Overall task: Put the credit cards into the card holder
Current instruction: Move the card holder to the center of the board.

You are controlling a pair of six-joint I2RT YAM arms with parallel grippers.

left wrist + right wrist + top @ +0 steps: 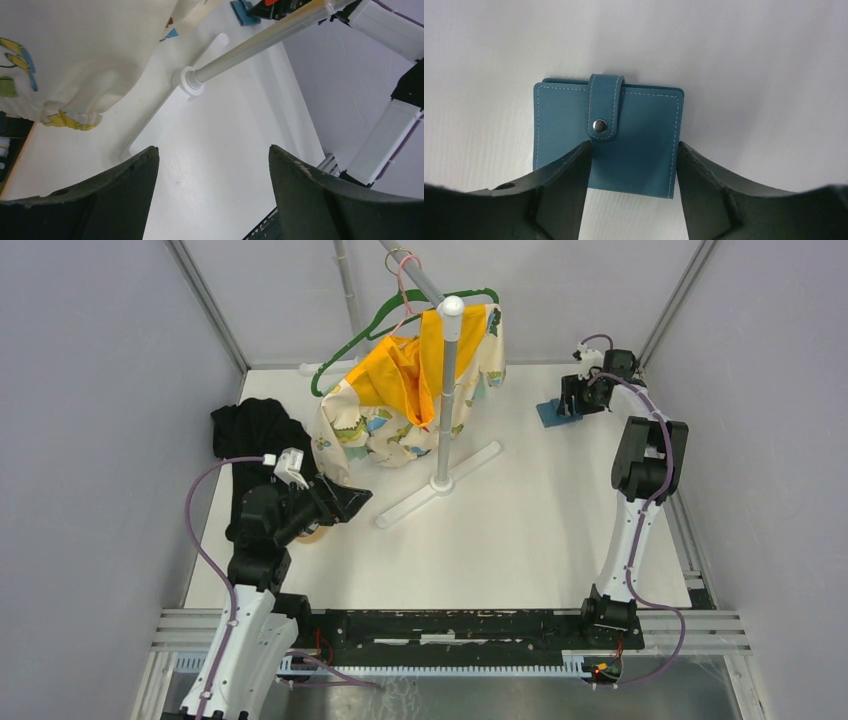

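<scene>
The card holder (606, 132) is a closed teal square wallet with a snap tab, lying flat on the white table at the far right (553, 412); it also shows in the left wrist view (243, 11). My right gripper (631, 147) is open just above it, its fingers over the holder's near half, touching nothing that I can see; in the top view the right gripper (572, 400) is at the far right. My left gripper (212, 150) is open and empty over the left side of the table (345, 502). The credit cards show only as a sliver of dark and light stripes (2, 152).
A white garment stand (445, 390) with a green hanger and a yellow and cream printed garment (400, 405) stands at the back centre. A black cloth (255, 435) lies at the left. A tan tray (312, 535) sits partly under my left gripper.
</scene>
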